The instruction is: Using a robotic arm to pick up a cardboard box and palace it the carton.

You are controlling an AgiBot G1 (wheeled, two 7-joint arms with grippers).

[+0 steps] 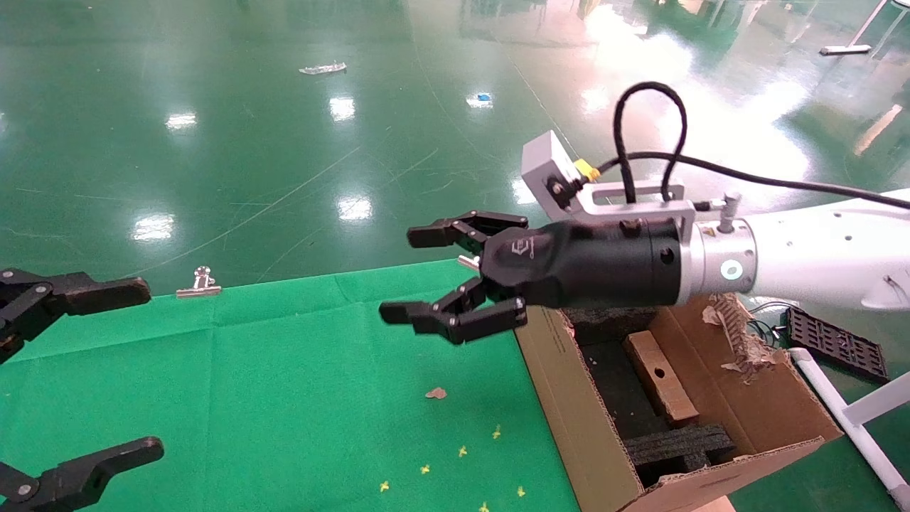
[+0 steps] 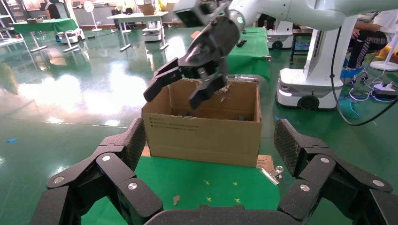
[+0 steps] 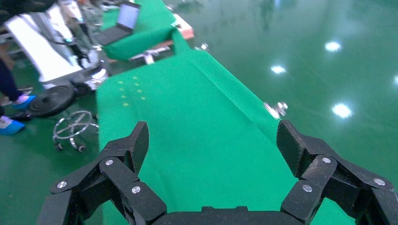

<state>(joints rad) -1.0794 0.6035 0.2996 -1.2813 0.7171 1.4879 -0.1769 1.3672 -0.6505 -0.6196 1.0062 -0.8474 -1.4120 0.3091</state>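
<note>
The slim brown cardboard box with a round hole lies inside the large carton at the table's right end, leaning among black foam blocks. My right gripper on the white robotic arm hovers open and empty above the green cloth, just left of the carton's near wall. From the left wrist view the same gripper hangs over the carton. My left gripper stays open at the left edge, holding nothing.
A green cloth covers the table, with a metal binder clip at its far edge, a brown scrap and several small yellow marks. The carton's right flap has a torn edge. Glossy green floor lies beyond.
</note>
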